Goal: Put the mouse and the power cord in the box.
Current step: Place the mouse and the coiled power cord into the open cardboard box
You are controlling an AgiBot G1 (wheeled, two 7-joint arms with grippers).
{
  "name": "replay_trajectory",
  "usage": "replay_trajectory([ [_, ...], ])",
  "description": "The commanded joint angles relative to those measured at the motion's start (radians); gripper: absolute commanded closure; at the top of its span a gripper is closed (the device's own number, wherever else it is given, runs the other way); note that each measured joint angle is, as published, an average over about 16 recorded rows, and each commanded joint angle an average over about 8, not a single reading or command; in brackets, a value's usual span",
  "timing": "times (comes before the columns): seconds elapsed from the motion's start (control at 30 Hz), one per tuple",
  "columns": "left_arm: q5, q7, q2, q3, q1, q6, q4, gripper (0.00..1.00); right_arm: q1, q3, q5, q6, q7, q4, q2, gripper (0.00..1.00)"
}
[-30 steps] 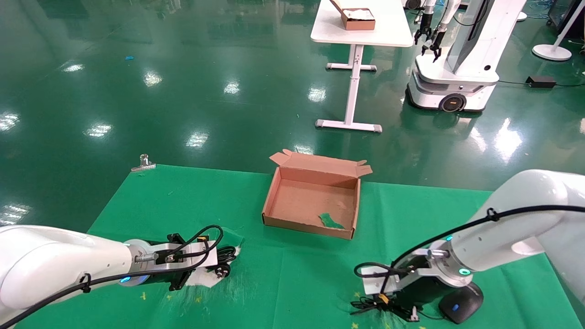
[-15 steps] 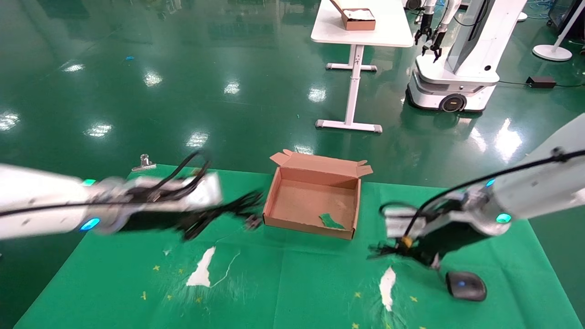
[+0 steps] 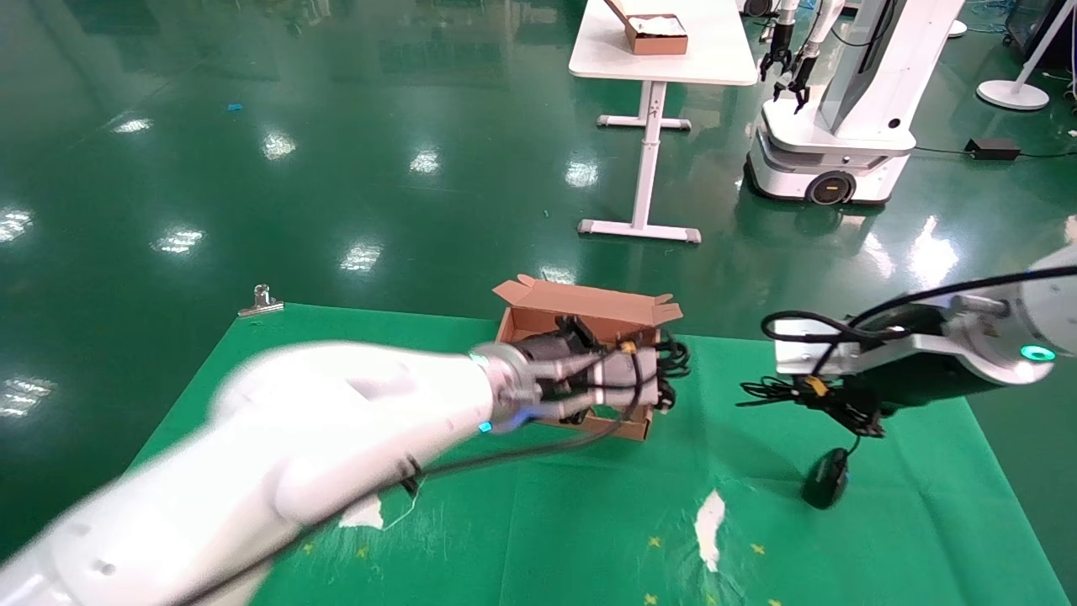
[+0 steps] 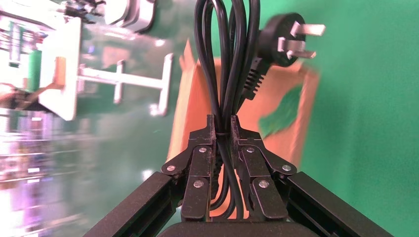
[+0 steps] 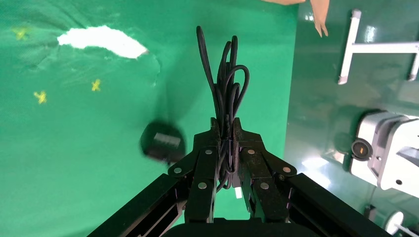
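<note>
The brown cardboard box (image 3: 589, 305) stands open at the far middle of the green cloth. My left gripper (image 3: 665, 372) hovers over it, shut on the power cord (image 3: 676, 353). In the left wrist view the thick black loops (image 4: 227, 64) run out between the fingers. The pronged plug (image 4: 286, 39) sticks out past the box's right edge. To the right of the box my right gripper (image 3: 829, 397) is shut on the mouse's thin bundled cable (image 5: 228, 84). The mouse (image 3: 824, 478) dangles below it just over the cloth, white label (image 5: 162, 142) toward the wrist camera.
The green cloth (image 3: 538, 522) has white torn patches (image 3: 711, 518) near its front. A metal clip (image 3: 261, 299) sits at its far left corner. Beyond it are a white table with a smaller brown box (image 3: 652, 34) and another robot (image 3: 833, 109).
My left arm swung right with the power cord, from the cloth's front left to over the box. My right gripper rose with the thin cable, and the mouse lifted and swung left.
</note>
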Motion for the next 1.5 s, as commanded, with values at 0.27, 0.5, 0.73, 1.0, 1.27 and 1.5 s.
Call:
replay_trajectory([
  [0.27,0.059,-0.165,0.033,0.272,-0.027,-0.231,0.143,0.33,-0.022,0.011,-0.001,-0.050,0.112,0.180,0.073,1.00],
  [0.5,0.005,-0.247,0.032,0.400,-0.076,-0.291,0.172,0.00,-0.022,0.011,0.001,-0.031,0.116,0.207,0.076,1.00],
  [0.73,-0.033,-0.313,0.029,0.467,-0.115,-0.324,0.201,0.00,0.000,0.005,-0.004,-0.012,0.086,0.190,0.044,1.00],
  [1.0,-0.079,-0.369,-0.027,0.456,-0.199,-0.362,0.342,0.00,0.056,-0.010,-0.023,0.017,0.008,0.119,-0.030,1.00],
  [1.27,-0.190,-0.320,-0.280,0.439,-0.220,-0.414,0.264,0.00,0.107,-0.029,-0.029,0.075,-0.108,-0.009,-0.135,1.00],
  [1.5,-0.276,-0.273,-0.368,0.444,-0.227,-0.418,0.214,0.00,0.139,-0.046,-0.027,0.168,-0.246,-0.192,-0.263,1.00],
])
